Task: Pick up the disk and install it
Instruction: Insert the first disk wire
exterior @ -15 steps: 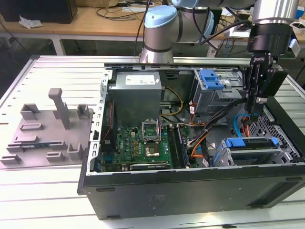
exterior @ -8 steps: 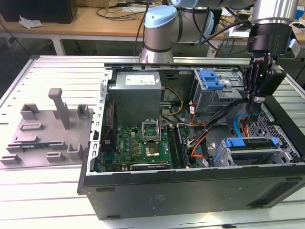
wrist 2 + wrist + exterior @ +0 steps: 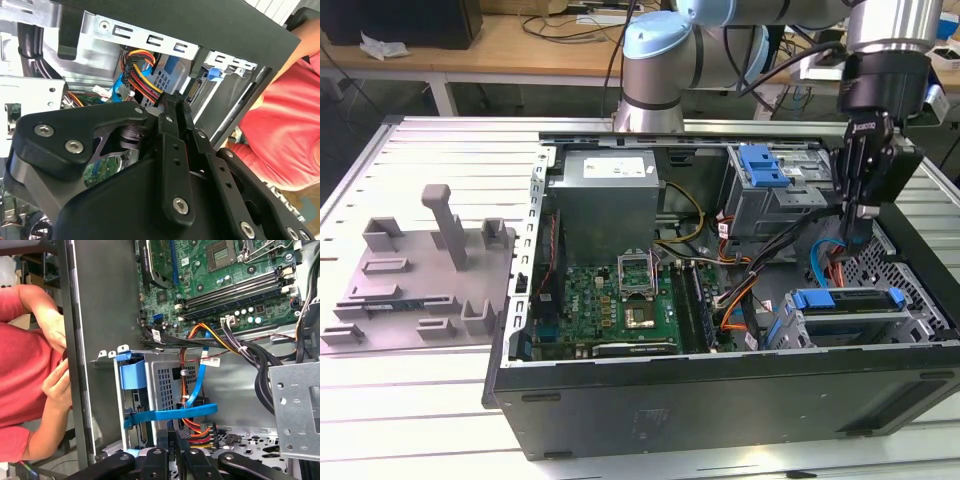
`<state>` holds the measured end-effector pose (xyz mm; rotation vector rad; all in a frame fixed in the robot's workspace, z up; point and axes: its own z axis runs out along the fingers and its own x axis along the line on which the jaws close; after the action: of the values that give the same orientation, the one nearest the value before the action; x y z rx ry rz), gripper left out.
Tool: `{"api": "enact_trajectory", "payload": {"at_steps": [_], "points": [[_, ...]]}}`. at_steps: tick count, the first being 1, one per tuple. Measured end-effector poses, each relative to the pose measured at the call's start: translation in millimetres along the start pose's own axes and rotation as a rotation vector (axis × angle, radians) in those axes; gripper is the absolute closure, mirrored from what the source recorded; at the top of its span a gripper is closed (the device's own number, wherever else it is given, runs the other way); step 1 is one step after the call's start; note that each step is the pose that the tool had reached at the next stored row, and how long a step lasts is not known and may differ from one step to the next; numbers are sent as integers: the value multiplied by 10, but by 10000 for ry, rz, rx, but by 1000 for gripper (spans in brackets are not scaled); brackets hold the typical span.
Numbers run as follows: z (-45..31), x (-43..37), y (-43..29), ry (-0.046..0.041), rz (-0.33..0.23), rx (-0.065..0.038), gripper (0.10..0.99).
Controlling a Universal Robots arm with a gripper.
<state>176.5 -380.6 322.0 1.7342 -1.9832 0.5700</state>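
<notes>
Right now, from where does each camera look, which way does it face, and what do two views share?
Exterior view: off the arm, above the table, facing down into the open computer case holding the disk; arm and gripper show.
First wrist view: on the arm, facing past the gripper toward the motherboard.
Second wrist view: on the arm, facing past the gripper at cables.
Both wrist views share the gripper and a person in red.

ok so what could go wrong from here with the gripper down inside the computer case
1. The gripper sits close to the red and yellow wires and the blue cable; a move could snag or tug one of them.
2. A person's hand is well out past the case wall; if it reaches in, a sideways swing might hit it.
</notes>
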Motion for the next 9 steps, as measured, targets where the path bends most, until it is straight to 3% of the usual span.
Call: {"api": "enact_trajectory", "payload": {"at_steps": [6, 9], "points": [[16, -15, 1, -1, 0, 0, 886], [23, -6, 0, -276, 13, 11, 886]]}}
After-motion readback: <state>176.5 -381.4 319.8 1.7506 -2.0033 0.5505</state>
